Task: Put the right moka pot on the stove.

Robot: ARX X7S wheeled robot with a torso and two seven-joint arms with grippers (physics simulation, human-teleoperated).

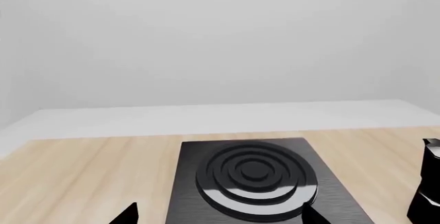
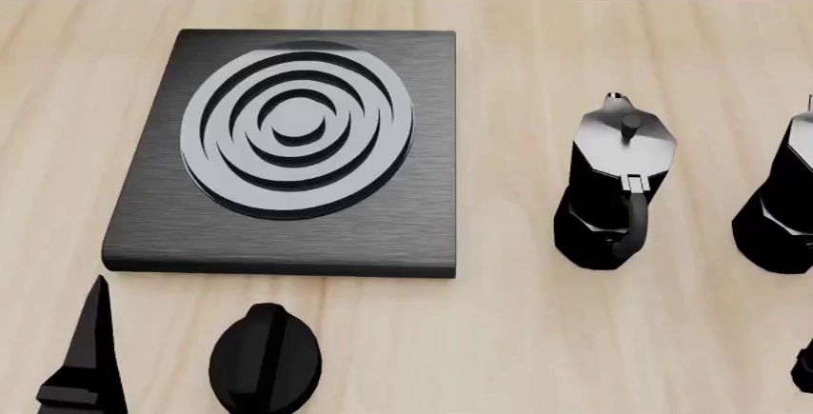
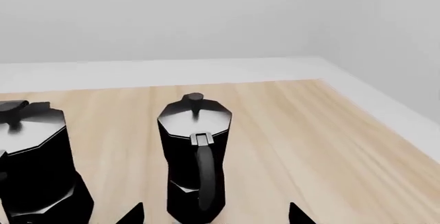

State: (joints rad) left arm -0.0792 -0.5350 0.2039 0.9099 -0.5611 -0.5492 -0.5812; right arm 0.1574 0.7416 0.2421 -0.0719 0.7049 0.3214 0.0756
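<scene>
The right moka pot [image 2: 778, 207], glossy black and faceted, stands upright at the right edge of the head view, cut off by the frame. In the right wrist view the right moka pot [image 3: 196, 157] is centred, handle toward the camera. My right gripper [image 3: 216, 216] is open, its tips on either side of the pot's base and short of it. The stove [image 2: 152, 224], a black slab with a ring burner [image 2: 299, 128], lies at the left. My left gripper [image 1: 221, 216] is open at the stove's [image 1: 337, 183] near edge, holding nothing.
A second identical moka pot [image 2: 616, 186] stands between the stove and the right pot; it also shows as the moka pot [image 3: 34, 162] and the moka pot [image 1: 429, 183]. A black round knob [image 2: 265, 357] sits in front of the stove. The wooden tabletop [image 2: 508, 338] ends short of a white wall.
</scene>
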